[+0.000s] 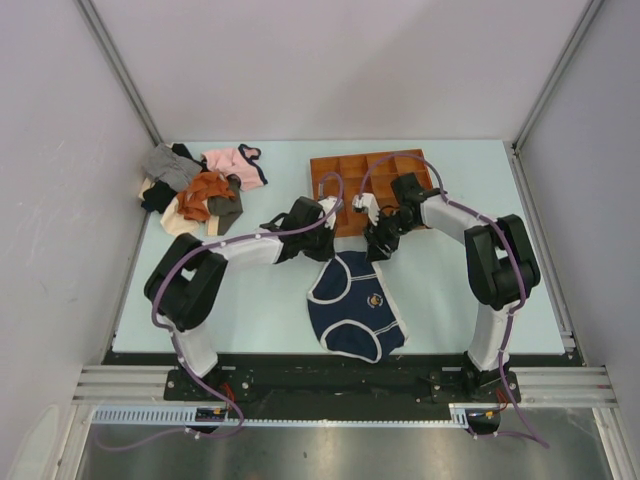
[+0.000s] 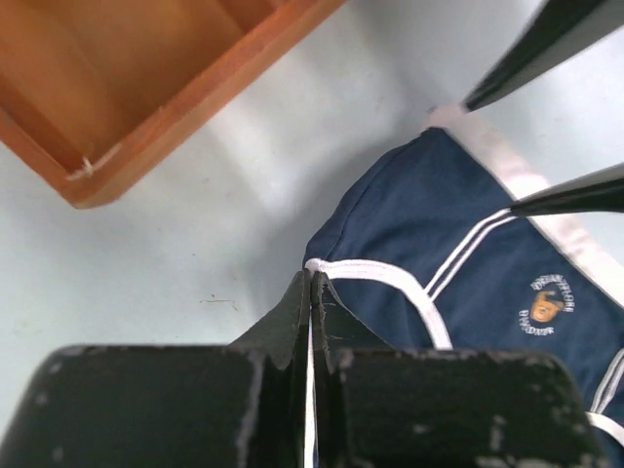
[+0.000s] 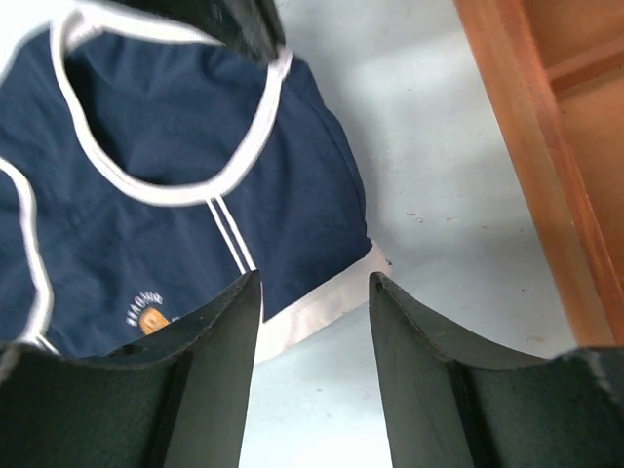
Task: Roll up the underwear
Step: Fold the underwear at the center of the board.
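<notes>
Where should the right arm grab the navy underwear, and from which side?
Probably best: grip the white-banded corner of the underwear, coming in at a slant from above. The fabric lies flat on the table, and that corner shows between the open fingers of the right gripper. The left gripper pinches the white trim on the other edge.

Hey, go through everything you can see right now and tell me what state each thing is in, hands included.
underwear: unrolled, spread flat on the table.
left hand: shut, pinching the underwear's white edge.
right hand: open, poised over the underwear's waistband corner, holding nothing.
wooden tray: upright on the table; the compartments in view hold nothing.
pile of clothes: loosely heaped, unrolled.
</notes>
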You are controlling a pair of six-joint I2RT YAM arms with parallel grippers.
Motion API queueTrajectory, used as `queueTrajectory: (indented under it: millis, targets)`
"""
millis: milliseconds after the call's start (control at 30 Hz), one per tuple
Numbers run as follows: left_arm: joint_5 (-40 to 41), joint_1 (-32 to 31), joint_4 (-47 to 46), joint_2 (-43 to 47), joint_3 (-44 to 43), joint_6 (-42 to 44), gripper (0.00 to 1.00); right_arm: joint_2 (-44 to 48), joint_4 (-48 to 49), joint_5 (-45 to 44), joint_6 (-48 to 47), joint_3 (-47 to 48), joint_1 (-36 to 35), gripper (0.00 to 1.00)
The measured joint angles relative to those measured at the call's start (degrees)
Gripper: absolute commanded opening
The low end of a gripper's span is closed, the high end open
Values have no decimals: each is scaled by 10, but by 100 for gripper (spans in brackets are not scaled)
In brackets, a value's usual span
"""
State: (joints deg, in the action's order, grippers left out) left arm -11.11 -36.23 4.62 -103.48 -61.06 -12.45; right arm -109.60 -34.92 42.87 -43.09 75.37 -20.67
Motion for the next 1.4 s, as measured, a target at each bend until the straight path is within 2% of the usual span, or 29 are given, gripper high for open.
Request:
queueTrajectory:
  millis: [267,433,633,867,1100,1400]
  targets:
    - [-4,0,-20,31,4,26,0,0,-34,-2,-165,0,-6,56]
    - [-13,0,-19,31,4,36,0,0,-49,9,-216,18,-5,55]
    - [-18,0,-15,31,4,47,0,-11,-67,21,-256,66,-3,52]
    - [-44,3,-26,31,21,52,0,-69,-121,27,-299,117,-2,49]
    - [-59,2,-47,31,46,50,0,-92,-142,23,-312,127,-4,48]
    - [-61,10,-68,31,64,34,0,-92,-124,-21,-311,127,-15,46]
